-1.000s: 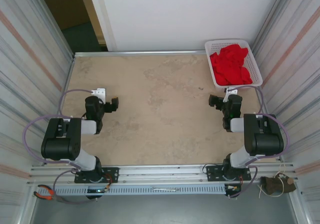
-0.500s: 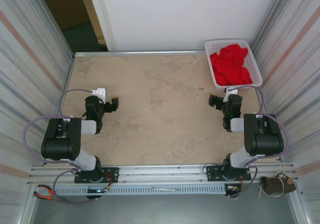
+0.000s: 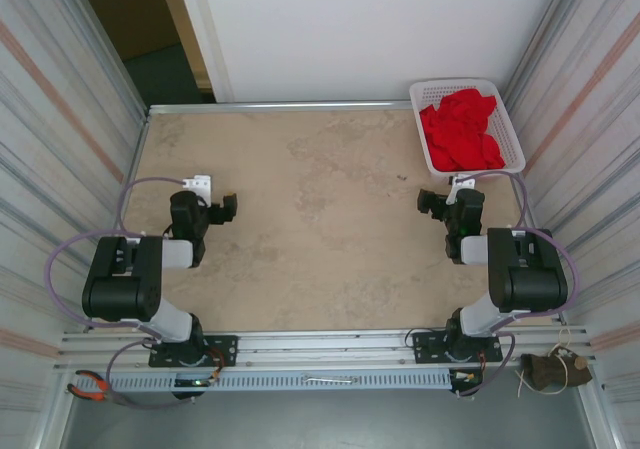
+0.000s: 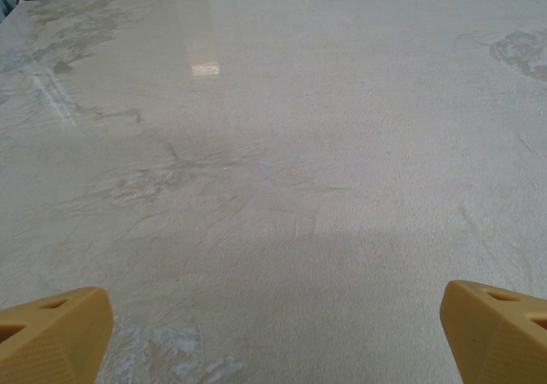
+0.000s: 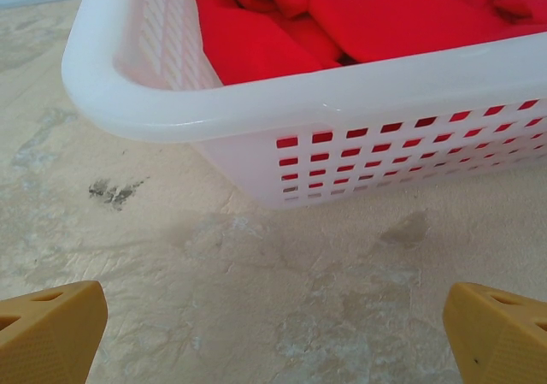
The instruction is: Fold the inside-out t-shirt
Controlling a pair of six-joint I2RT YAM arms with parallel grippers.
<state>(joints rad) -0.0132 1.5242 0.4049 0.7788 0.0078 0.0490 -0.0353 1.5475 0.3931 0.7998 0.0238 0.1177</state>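
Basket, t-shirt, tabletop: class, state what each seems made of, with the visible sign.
Basket: probably moulded plastic, glossy white; smooth shiny rim, slotted walls. T-shirt: soft matte red cloth; crumpled folds. Tabletop: perhaps stone-look laminate, beige, slight sheen; mottled veins, reflected glare.

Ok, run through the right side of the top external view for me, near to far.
Right arm's base → right fingers → white mesh basket, holding the red t-shirt.
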